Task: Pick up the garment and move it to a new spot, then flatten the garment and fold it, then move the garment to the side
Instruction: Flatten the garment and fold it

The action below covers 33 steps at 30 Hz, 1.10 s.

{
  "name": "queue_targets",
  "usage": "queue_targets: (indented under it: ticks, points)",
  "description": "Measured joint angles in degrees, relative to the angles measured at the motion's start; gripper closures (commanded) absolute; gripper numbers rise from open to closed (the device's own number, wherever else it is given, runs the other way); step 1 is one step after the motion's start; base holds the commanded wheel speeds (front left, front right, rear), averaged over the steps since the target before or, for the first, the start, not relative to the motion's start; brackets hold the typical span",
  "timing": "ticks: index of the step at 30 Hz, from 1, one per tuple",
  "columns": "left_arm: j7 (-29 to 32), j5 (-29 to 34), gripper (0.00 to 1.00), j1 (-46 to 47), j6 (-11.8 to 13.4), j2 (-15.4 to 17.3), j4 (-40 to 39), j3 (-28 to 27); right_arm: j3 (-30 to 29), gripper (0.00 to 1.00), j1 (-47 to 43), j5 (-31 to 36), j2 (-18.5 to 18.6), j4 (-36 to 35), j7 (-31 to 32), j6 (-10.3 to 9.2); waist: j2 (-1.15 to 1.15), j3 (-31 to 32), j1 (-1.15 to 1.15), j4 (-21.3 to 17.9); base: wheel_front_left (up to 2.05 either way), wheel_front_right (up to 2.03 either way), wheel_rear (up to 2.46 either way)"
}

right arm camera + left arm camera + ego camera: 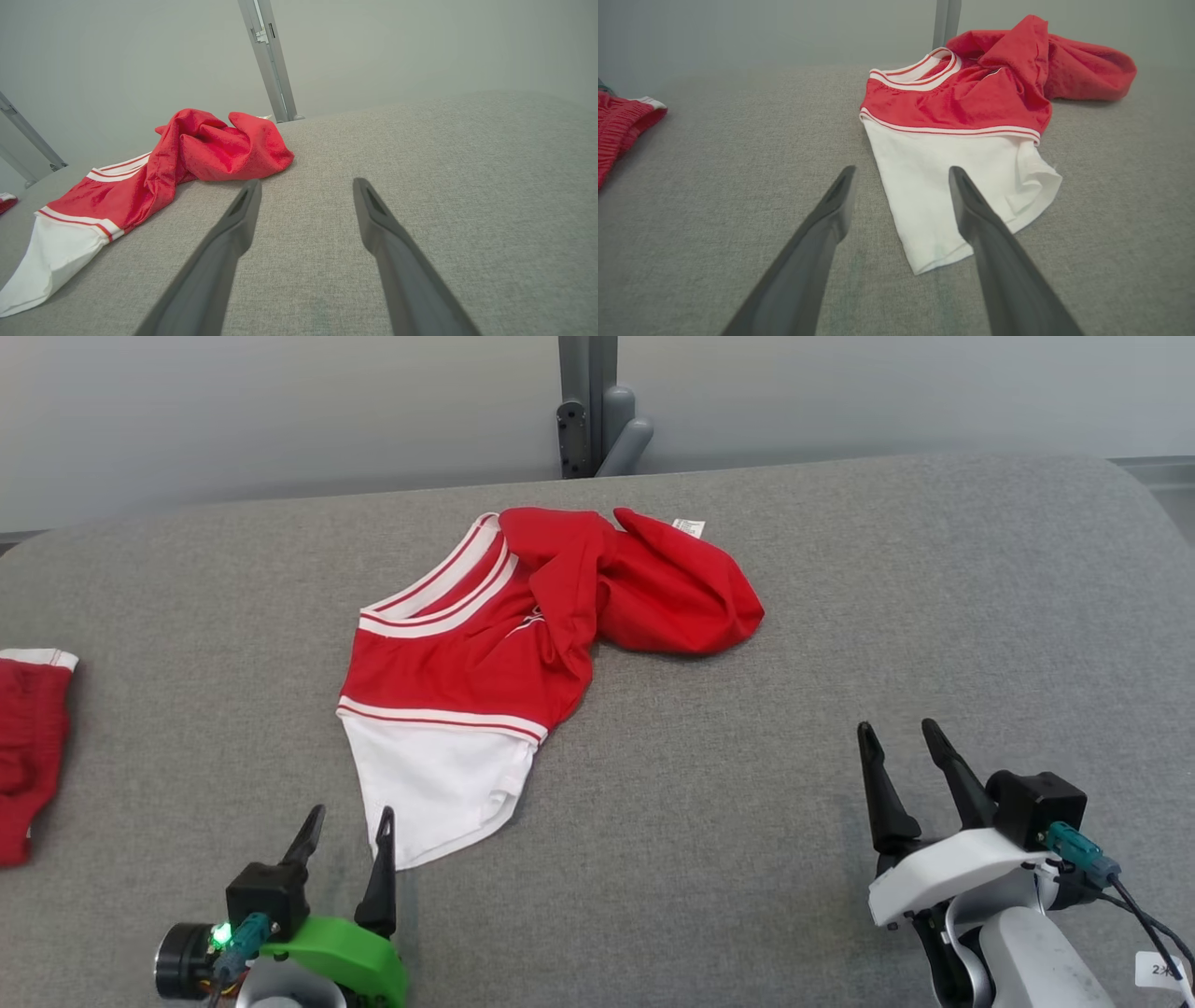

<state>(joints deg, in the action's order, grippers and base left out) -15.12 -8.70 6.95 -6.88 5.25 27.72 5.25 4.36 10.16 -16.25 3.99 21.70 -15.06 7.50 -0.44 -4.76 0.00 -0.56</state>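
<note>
red and white jersey lies slantwise on grey cloth

the garment (476, 653) lies crumpled mid-table on the grey woven table top (747, 756). its long axis slants from a flat white pointed end near the robot's left to a bunched red heap at the far right. it is smooth red knit with white bands carrying thin red stripes. the left gripper (351, 814), fingers wide and empty, sits just beside the white end. the right gripper (898, 728), equally wide and empty, is well apart.
</note>
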Motion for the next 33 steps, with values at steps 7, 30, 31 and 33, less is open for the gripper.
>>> queue_targets:
  ticks: [7, 30, 31, 33]
  points:
    - [0.0, 0.2, 0.0, 3.3, -0.2, -2.0, -0.3, 1.9, 1.9, 0.0, 1.1, -0.1, 0.8, -0.1, 0.0, 0.0, 0.0, -1.7, 0.0, -1.5, 0.0, 0.0, 0.0]
    - [0.0, -9.0, 0.0, 7.4, 2.8, -2.4, -5.1, 16.1, 14.4, 0.0, 40.6, -13.8, 8.0, 23.3, 9.5, 0.0, 0.0, -10.8, 0.0, 14.0, 0.0, 0.0, 0.0]
    - [0.0, -9.3, 0.0, 7.4, 2.9, -2.4, -5.2, 16.6, 13.9, 0.0, 41.8, -14.6, 8.1, 24.7, 10.0, 0.0, 0.0, -11.2, 0.0, 14.9, 0.0, 0.0, 0.0]
    - [0.0, -9.9, 0.0, 7.5, 3.3, -2.4, -5.5, 17.3, 14.3, 0.0, 43.8, -14.8, 8.9, 27.2, 11.3, 0.0, 0.0, -12.1, 0.0, 16.7, 0.0, 0.0, 0.0]
